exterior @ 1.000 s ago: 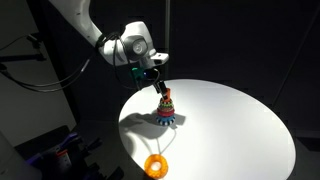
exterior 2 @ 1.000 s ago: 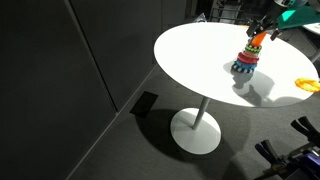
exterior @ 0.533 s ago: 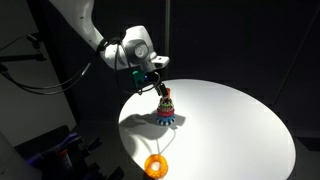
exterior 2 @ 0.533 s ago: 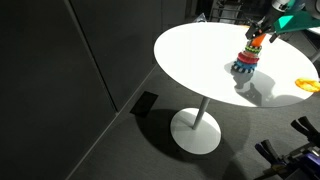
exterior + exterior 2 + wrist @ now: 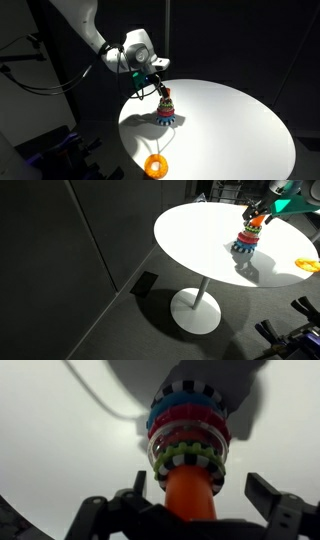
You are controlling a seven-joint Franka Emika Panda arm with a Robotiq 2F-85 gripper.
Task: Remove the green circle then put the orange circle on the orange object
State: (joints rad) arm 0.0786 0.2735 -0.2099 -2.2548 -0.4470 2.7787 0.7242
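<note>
- what sits between the fingers of the dark gripper (image 5: pixel 200 487)?
- a tapered orange plastic peg (image 5: pixel 188 498), with the jaws spread wide either side. a yellow-green toothed ring (image 5: pixel 192 460) circles it, on a white table (image 5: pixel 60 430).

The arm (image 5: pixel 82 22) is made up of rounded, glossy white links, and a bulbous white wrist housing (image 5: pixel 135 50) with a dark round face is seen in an exterior view. A thin black cable (image 5: pixel 75 78) is attached near the wrist. A teal patch (image 5: pixel 300 189) is carried beside the black gripper (image 5: pixel 157 88). In the wrist view, its fingers (image 5: pixel 268 495) are shown as dark, angular, jointed links.
</note>
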